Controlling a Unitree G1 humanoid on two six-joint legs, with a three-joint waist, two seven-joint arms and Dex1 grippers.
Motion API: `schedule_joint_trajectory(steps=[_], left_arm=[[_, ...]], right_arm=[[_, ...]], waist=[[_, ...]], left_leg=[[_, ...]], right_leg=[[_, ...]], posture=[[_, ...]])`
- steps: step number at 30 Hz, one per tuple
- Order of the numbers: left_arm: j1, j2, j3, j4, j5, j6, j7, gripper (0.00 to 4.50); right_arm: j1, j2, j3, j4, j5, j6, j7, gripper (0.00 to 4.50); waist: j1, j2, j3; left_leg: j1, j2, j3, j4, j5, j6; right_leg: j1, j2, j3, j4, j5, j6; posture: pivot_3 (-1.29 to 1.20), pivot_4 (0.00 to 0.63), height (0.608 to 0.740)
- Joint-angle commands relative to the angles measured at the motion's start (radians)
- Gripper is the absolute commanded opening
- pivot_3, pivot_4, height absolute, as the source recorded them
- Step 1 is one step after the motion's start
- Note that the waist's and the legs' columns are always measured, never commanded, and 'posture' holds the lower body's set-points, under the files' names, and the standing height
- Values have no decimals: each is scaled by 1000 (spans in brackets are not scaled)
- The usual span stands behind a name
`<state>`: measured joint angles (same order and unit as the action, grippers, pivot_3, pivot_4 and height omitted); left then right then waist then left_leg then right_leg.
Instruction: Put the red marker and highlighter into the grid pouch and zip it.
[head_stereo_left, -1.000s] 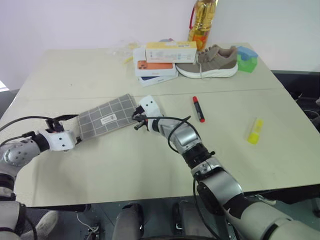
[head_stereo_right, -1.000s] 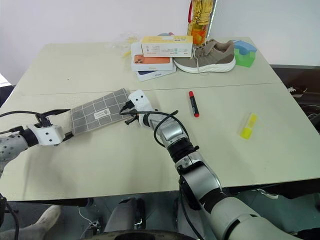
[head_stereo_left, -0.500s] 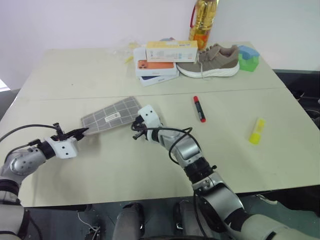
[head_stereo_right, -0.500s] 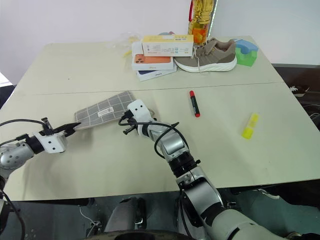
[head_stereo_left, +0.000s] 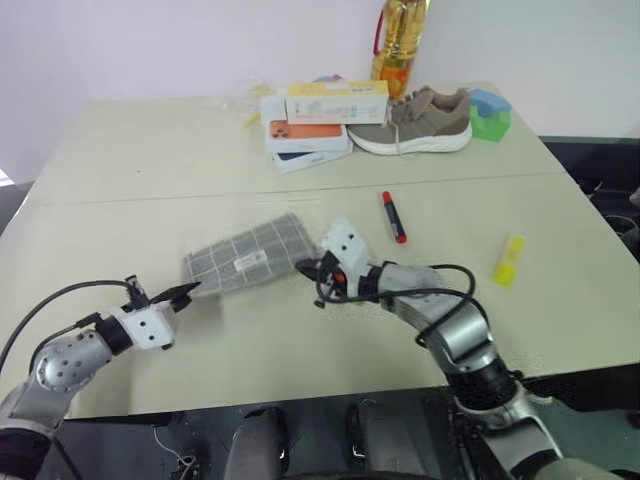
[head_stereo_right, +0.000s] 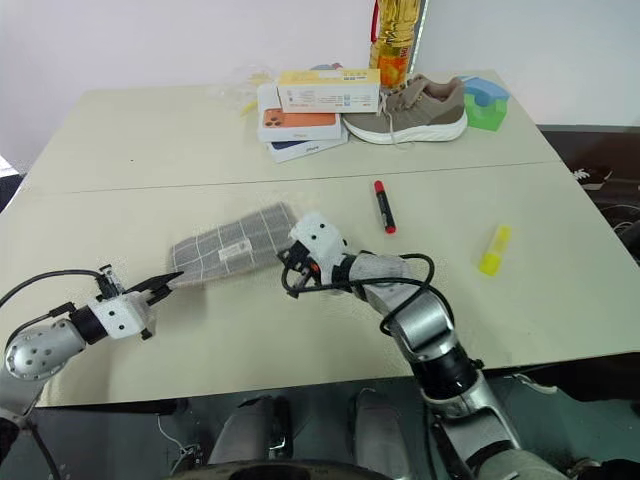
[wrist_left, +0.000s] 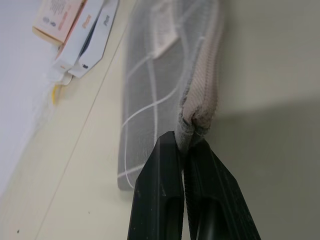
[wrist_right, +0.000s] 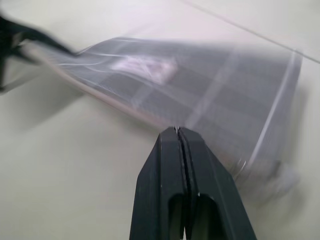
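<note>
Grey fabric of grid pouch is pinched at one end seam by left gripper, fingers clamped tight on it; pouch sits near table centre, held stretched, prob. so zip can run. Right gripper at opposite end, fingers fully closed; whether it has the zip pull, can't tell. Red marker and highlighter lie loose on table, well apart, not yet packed.
</note>
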<state>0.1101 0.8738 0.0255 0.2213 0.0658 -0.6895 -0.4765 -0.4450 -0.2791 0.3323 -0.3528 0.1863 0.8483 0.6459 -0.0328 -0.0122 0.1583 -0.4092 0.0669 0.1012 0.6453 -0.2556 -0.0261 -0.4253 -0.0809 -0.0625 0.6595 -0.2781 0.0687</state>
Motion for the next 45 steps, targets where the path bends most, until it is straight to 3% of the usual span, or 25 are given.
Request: schedule_joint_trajectory(steps=[1,8,15,18,21,28,35,36,38,45], left_arm=[[66,-26,-8,-80,35,83,-7,55],[88,-43,15,-148,48,140,-26,55],[80,-53,25,-168,54,161,-34,55],[82,-63,23,-184,-16,186,-79,55],[70,-63,22,-179,-45,169,-116,1024],[-127,-17,-53,42,123,-121,-119,4410],[-312,-23,-140,304,138,-321,-152,4410],[-331,-24,-146,333,133,-345,-156,4180],[-366,-24,-157,388,122,-378,-159,3612],[-410,-41,-154,477,50,-395,-160,160]], right_arm=[[-30,38,-58,-24,44,16,-35,0],[-136,224,-105,341,-58,2,-298,0],[-135,257,-19,512,-100,-53,-282,0],[-135,271,-9,546,-113,-68,-286,0],[-130,277,-8,552,-117,-75,-279,0],[-133,278,-14,558,-123,-80,-273,0],[-131,284,-24,557,-135,-83,-284,0],[-129,284,-25,554,-136,-82,-287,0],[-125,285,-27,548,-139,-81,-292,0],[-123,283,-59,534,-142,-138,-315,0]], waist=[[-5,0,0],[-9,0,0],[-11,0,-1],[-11,1,-4],[-12,0,-6],[-8,-2,-9],[-9,-2,-9],[-9,-2,-9],[-9,-2,-9],[-9,-2,-10]], left_leg=[[0,0,0,0,0,0],[0,0,2,0,0,0],[0,0,3,-1,0,0],[2,0,2,-1,0,0],[2,1,1,-1,0,0],[2,1,2,-1,0,0],[2,0,2,-1,0,0],[2,0,2,-1,0,0],[2,0,2,0,0,0],[2,0,2,0,0,0]], right_leg=[[0,0,0,0,0,0],[0,0,0,0,0,0],[1,-1,0,-1,0,0],[2,-1,0,-1,0,0],[2,-1,0,-1,0,0],[3,-1,0,-1,0,0],[2,0,-1,0,0,0],[2,0,-1,0,0,0],[2,0,-1,0,0,0],[2,0,-1,0,0,0]], posture=[[0,150,740],[0,150,740],[0,150,740],[0,150,740],[0,150,740],[0,150,740],[0,150,740],[0,150,740],[0,150,740],[0,150,740]])
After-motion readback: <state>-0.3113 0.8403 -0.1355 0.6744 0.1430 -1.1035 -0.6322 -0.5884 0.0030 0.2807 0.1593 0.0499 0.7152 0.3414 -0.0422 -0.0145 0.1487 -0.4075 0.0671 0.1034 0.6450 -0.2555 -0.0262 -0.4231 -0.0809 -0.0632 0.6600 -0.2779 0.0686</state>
